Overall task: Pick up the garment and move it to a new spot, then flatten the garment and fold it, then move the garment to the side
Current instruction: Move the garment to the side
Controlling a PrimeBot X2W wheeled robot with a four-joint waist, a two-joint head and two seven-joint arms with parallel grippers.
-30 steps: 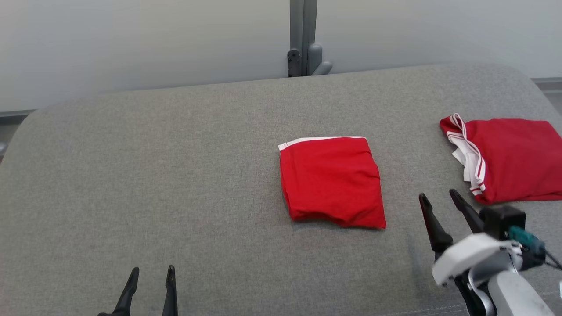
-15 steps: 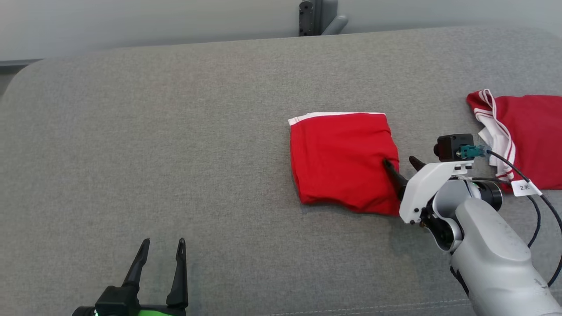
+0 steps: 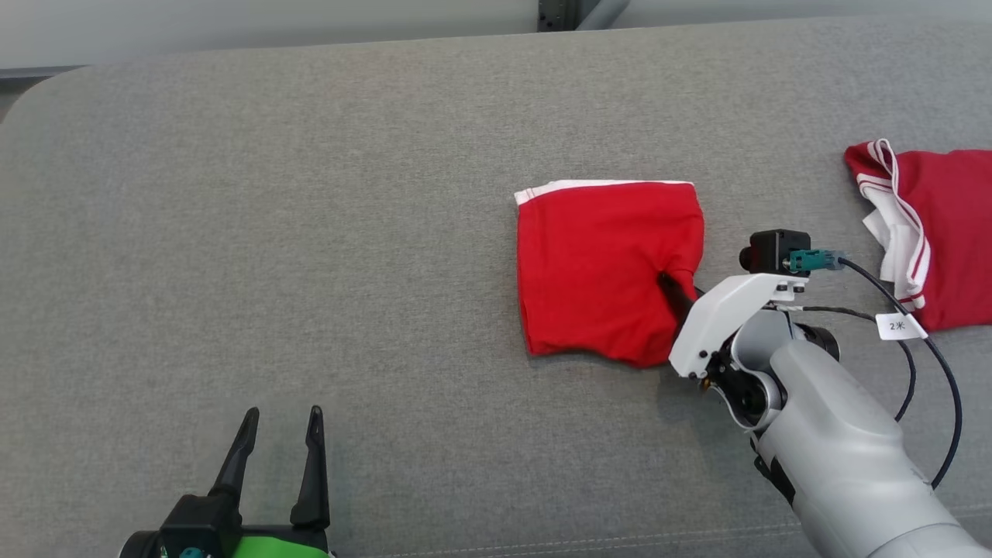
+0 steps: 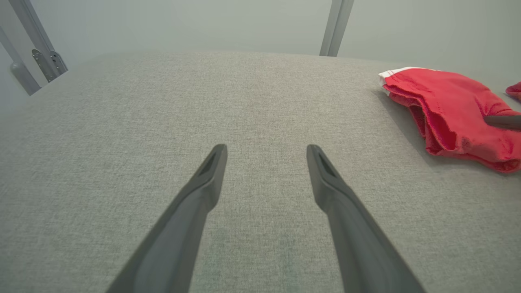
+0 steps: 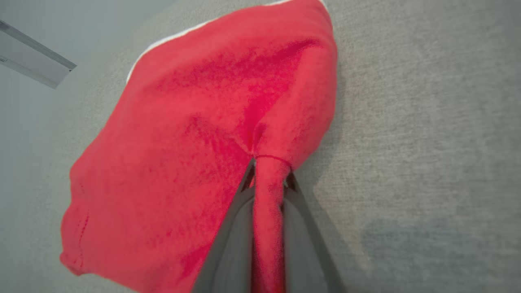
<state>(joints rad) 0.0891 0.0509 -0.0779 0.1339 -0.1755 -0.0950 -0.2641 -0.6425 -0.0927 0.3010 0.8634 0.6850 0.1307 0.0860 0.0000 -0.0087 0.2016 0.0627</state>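
The garment (image 3: 604,267) is a folded red piece with a white band along its far edge, lying mid-table; it also shows in the left wrist view (image 4: 447,110) and the right wrist view (image 5: 195,162). My right gripper (image 3: 676,293) is shut on the garment's right edge, and a pinch of red cloth is squeezed between its fingers (image 5: 301,228). Puckers run from the pinch into the cloth. My left gripper (image 3: 279,434) stands open near the table's front edge, well left of the garment, with nothing between its fingers (image 4: 195,203).
A second red garment with white stripes (image 3: 930,232) lies at the table's far right. The grey padded table (image 3: 271,232) has free room on its left half. A black cable with a white tag (image 3: 899,325) loops off my right wrist.
My right gripper reached the garment's right edge and shut on a pinch of cloth, bunching it. The head camera tilted down and shifted. My left gripper stayed open.
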